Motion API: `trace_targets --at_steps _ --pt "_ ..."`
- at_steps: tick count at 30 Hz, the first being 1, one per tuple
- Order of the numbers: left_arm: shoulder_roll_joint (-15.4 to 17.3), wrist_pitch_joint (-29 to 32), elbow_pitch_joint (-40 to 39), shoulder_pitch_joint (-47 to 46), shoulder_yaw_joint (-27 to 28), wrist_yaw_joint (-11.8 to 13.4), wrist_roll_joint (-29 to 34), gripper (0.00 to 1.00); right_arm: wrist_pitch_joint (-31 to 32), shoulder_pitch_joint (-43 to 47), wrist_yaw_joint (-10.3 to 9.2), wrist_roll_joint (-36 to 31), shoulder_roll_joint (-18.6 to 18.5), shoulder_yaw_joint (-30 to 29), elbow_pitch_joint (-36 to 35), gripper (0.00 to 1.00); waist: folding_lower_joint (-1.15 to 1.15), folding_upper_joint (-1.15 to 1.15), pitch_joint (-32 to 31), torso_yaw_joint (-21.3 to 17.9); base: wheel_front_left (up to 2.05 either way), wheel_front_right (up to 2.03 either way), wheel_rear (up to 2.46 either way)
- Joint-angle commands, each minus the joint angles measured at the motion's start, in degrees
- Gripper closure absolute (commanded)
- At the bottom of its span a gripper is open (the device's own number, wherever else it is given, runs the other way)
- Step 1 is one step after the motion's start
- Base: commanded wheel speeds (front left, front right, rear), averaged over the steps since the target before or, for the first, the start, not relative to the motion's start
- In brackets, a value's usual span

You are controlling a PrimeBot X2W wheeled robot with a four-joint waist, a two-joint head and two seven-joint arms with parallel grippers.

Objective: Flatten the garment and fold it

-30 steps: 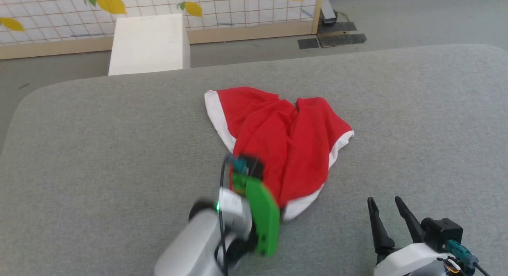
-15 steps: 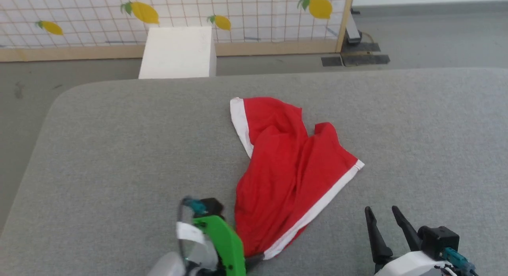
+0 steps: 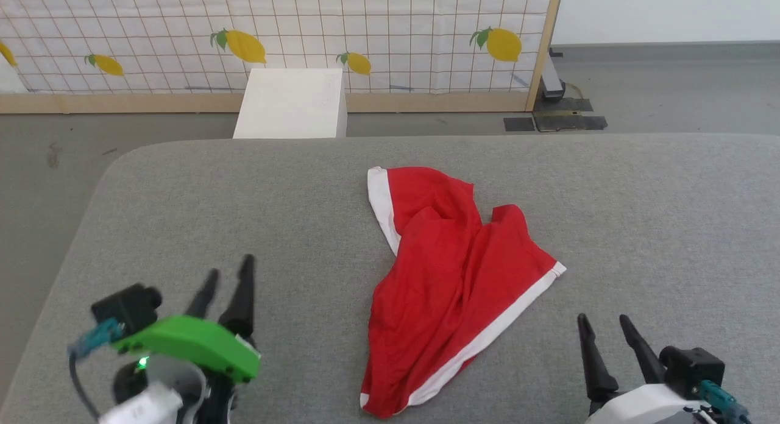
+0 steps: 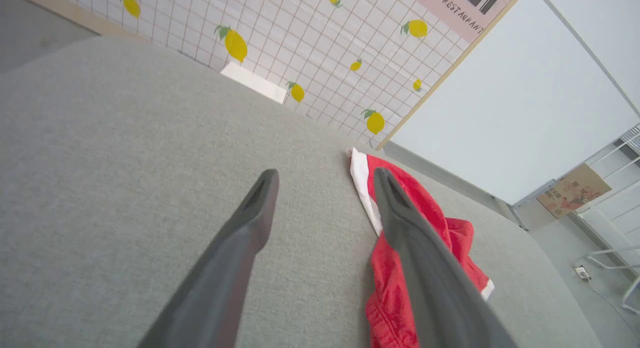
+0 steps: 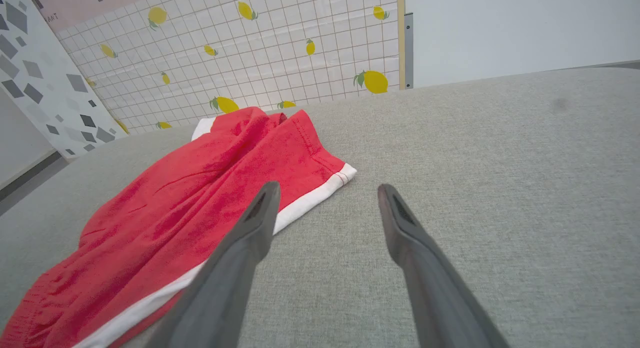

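Observed garment crumpled on desk; found left claw, right claw spread apart, empty, clear of fabric

Bright, even, diffuse light; shadows faint, no glare. Head view sharp. Wrist views wide-angle, straight lines bowed at edges. Left pincer fingers, right pincer fingers soft near lens.
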Motion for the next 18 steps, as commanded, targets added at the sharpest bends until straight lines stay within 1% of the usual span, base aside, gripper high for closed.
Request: trace_targets --at_steps 1,5,7,12,16,18 --pt "0.8 -4.7 0.1 1.7 -0.2 -1.0 3.6 0.0 -0.1 -0.1 -0.09 -0.3 0.0 -0.6 -0.5 0.0 0.0 0.65 0.2 0.1 0.0 0.0 0.0" --pt "0.8 -15.8 2.6 4.1 -2.2 -2.5 10.6 0.0 1.8 -1.3 -0.09 -0.3 0.0 -2.5 -1.5 0.0 0.0 0.65 0.9 0.4 0.0 0.0 0.0" --pt "0.1 -18.3 4.1 5.1 -3.0 -3.0 12.5 0.0 5.0 -2.4 -0.09 0.2 0.0 -3.3 -1.2 0.0 0.0 0.65 1.6 0.5 0.0 0.0 0.0" --pt "-1.8 -20.0 5.7 6.0 -2.9 -3.4 15.1 0.0 14.5 -9.1 -0.09 -0.2 0.0 -4.7 -0.1 0.0 0.0 0.65 4.1 0.7 0.0 0.0 0.0" --pt "-3.5 -20.3 5.0 5.5 -2.1 -3.8 16.7 0.0 24.8 -17.2 -0.09 -4.2 0.0 -4.9 2.7 0.0 0.0 0.65 6.6 1.8 0.0 0.0 0.0" --pt "-4.2 -20.3 4.4 5.1 -1.6 -4.1 17.6 0.0 31.3 -21.3 -0.09 -6.8 0.0 -4.6 5.1 0.0 0.0 0.65 7.9 2.7 0.0 0.0 0.0"
